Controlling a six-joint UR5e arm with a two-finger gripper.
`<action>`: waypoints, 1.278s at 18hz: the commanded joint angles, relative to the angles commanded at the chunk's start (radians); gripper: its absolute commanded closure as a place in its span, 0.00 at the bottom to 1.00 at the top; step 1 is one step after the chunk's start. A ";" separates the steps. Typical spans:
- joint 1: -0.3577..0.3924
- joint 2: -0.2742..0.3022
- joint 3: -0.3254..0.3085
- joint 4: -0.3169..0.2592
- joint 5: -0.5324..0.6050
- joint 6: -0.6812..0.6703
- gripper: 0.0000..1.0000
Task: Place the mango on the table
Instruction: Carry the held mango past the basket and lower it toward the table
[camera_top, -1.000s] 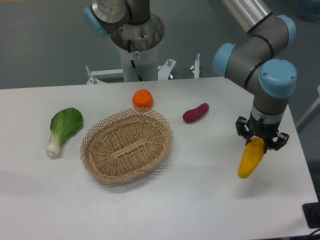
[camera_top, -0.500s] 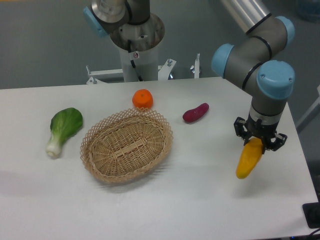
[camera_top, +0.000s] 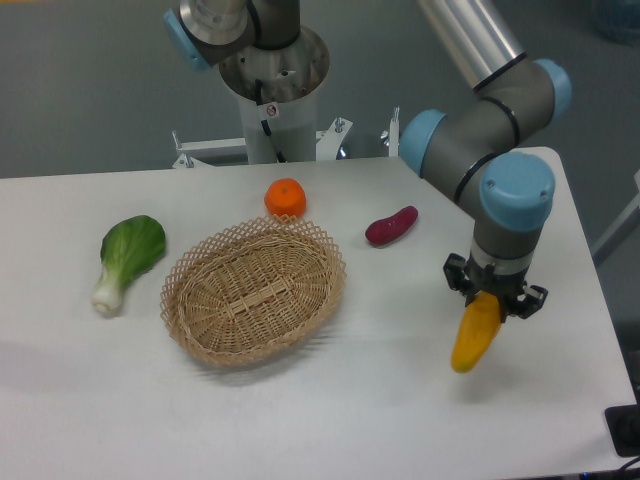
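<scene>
Mango (camera_top: 474, 334), one only, hangs tilted from the end effector (camera_top: 493, 301), whose fingers are clamped on its upper end above the right part of the bench (camera_top: 330, 410). One basket (camera_top: 254, 290), one orange (camera_top: 285, 198), one sweet potato (camera_top: 391, 225) and one bok choy (camera_top: 126, 254) lie well apart. Arm and fruit have shifted left since earlier.
</scene>
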 joint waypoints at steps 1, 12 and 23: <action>-0.017 0.002 -0.005 0.000 0.002 -0.008 0.78; -0.190 -0.009 -0.014 0.002 0.023 -0.049 0.76; -0.307 -0.074 0.009 0.049 0.048 -0.078 0.74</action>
